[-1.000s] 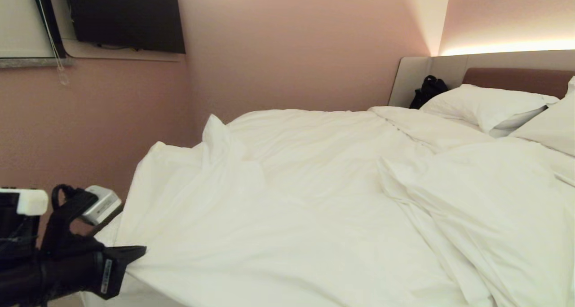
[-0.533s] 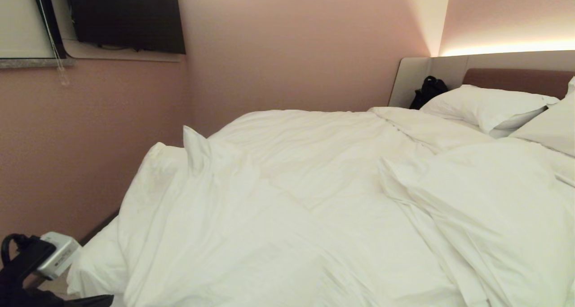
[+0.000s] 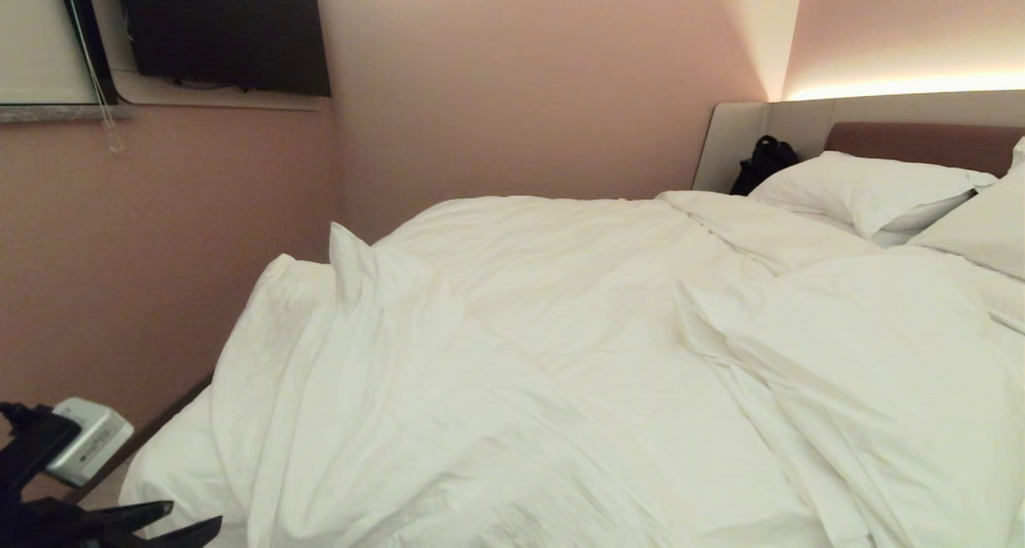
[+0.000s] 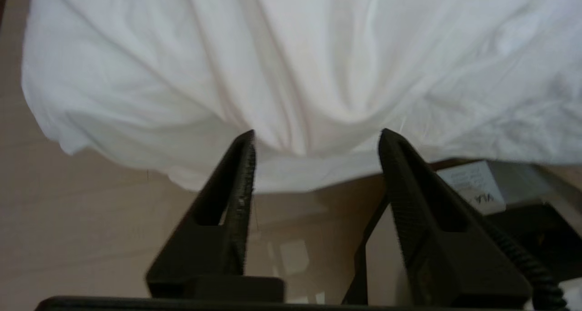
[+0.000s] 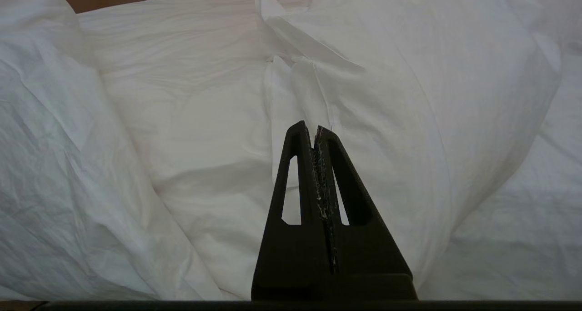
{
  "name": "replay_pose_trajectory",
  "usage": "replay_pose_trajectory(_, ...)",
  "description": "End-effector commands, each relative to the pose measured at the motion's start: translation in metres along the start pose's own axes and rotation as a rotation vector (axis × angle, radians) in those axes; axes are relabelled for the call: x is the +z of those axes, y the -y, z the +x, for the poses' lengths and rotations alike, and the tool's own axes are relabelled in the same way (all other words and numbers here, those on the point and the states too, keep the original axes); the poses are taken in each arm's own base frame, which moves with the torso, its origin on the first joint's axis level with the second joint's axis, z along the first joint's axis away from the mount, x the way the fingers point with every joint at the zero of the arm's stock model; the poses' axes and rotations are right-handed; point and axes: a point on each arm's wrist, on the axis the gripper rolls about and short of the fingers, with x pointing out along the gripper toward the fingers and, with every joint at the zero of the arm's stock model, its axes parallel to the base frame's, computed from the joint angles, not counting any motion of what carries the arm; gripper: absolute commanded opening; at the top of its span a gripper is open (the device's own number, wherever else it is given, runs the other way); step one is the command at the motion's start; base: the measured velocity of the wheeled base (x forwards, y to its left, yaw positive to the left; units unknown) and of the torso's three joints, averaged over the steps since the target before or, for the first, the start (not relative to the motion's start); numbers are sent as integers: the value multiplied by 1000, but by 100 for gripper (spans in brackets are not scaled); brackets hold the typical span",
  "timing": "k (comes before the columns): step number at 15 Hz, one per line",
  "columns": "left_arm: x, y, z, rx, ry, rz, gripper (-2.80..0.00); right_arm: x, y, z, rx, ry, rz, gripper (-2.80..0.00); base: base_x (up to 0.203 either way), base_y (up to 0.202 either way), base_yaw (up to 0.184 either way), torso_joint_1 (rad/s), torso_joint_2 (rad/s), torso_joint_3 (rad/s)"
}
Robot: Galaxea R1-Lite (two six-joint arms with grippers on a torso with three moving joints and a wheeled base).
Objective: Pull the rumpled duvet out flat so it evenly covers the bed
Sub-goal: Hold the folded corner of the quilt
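Note:
The white duvet [image 3: 560,356] lies rumpled over the bed [image 3: 921,141], with a peaked fold near its far left corner and a thick fold on the right. Its near left corner hangs over the bed's corner. My left gripper [image 3: 192,514] is low at the bottom left, just off that corner. In the left wrist view it [image 4: 317,133] is open, the duvet's hem [image 4: 291,174] just beyond its tips and nothing between the fingers. My right gripper [image 5: 312,127] is shut and empty in front of white bedding [image 5: 191,120]; it is outside the head view.
Two white pillows [image 3: 865,186] lean at the headboard, with a black bag [image 3: 765,163] beside them. A pink wall [image 3: 160,251] runs close along the bed's left side, with a dark screen [image 3: 224,31] above. Pale floor [image 4: 91,238] shows under the duvet's hanging edge.
My left gripper, shut on the duvet's near left corner, drew it down and outward, then opened and let go. The peaked fold shifted left and the corner now drapes lower.

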Motion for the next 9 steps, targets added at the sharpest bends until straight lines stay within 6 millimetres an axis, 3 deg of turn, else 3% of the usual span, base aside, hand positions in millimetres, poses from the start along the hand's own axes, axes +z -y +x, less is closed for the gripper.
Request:
replay_pose_trajectory(1,14,-2,2,-6,21,3,0,0,0,0,1,-1,-1,-280,0,0,0,0,0,0)
replay_pose_trajectory(5,62,-15,28,-18,25,-29,0,0,0,0,1,-1,-1,-280,0,0,0,0,0,0)
replay_pose_trajectory(9,123,-32,83,-22,14,-84,0,0,0,0,0,-1,-1,-280,0,0,0,0,0,0)
